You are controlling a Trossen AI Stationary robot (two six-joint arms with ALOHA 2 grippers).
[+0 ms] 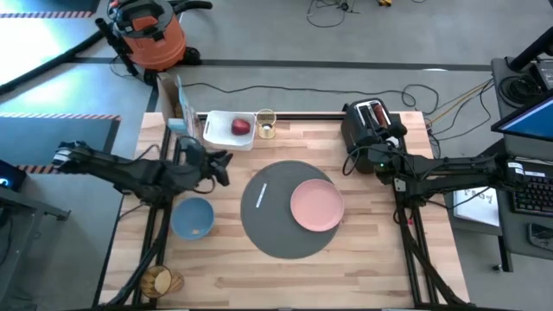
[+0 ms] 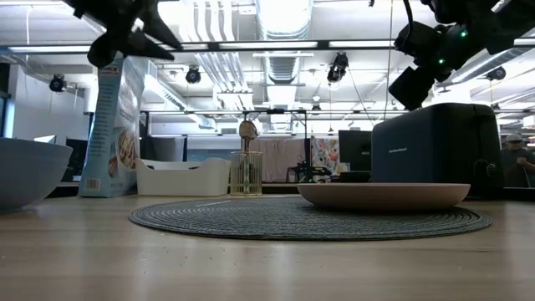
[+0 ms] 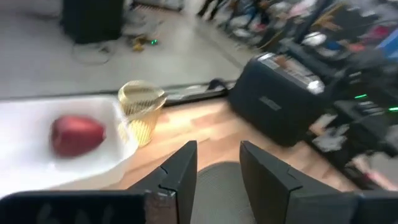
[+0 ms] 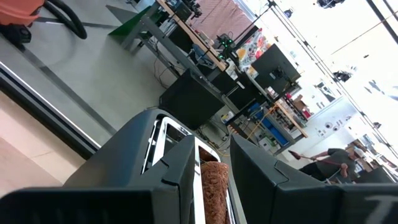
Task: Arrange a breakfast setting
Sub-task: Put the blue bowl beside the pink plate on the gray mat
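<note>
Meanwhile right gripper (image 4: pixel 211 171) over toast slice (image 4: pixel 213 190) (in toaster (image 1: pixel 370 123)).

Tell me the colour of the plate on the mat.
The plate is pink, sitting on the round dark grey mat; clearest in the high view.

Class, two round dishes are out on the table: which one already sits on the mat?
The pink plate, lying on the right part of the grey mat. The blue bowl stands off the mat, on bare wood to its left.
</note>
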